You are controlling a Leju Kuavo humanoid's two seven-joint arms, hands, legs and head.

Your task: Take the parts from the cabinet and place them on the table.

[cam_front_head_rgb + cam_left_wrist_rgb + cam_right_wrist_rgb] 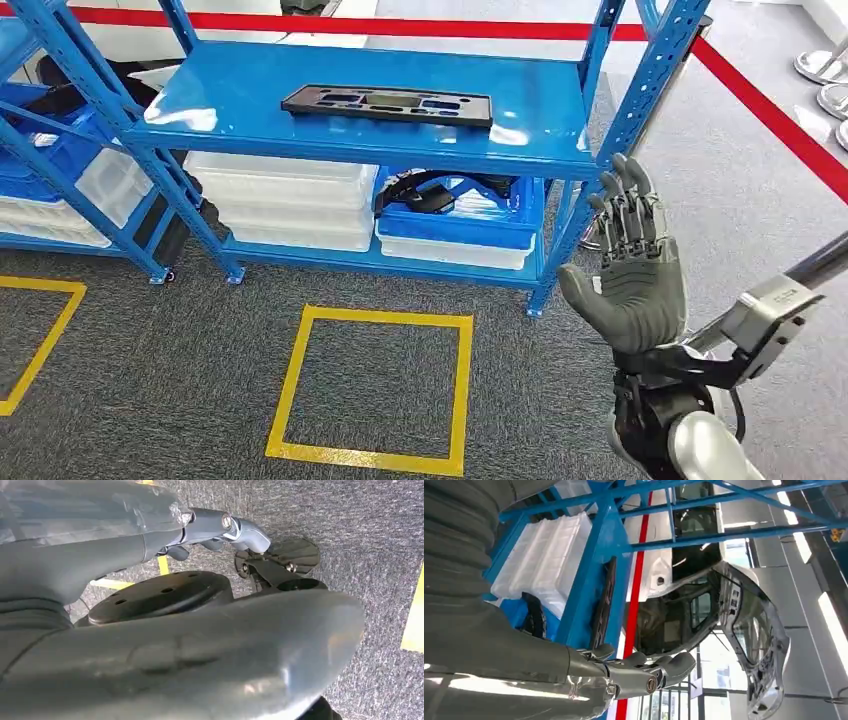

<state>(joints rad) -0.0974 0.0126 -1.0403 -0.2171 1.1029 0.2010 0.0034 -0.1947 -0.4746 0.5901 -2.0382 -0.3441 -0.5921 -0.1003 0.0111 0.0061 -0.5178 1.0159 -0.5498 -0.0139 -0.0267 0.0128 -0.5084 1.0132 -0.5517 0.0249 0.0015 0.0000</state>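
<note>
Black part on blue cabinet shelf, right robot hand raised, fingers spread

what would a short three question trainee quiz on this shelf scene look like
1. True or false: the flat black plastic panel lies on the blue metal rack's top shelf.
2. Multiple choice: the raised right hand is a) gripping the panel, b) open and holding nothing, c) resting on the shelf.
3. Fill in: the stacked white plastic bins sit on the ____ shelf, beside the blue plastic bin with dark parts in it.

Key: 1 true; 2 b; 3 lower.
</note>
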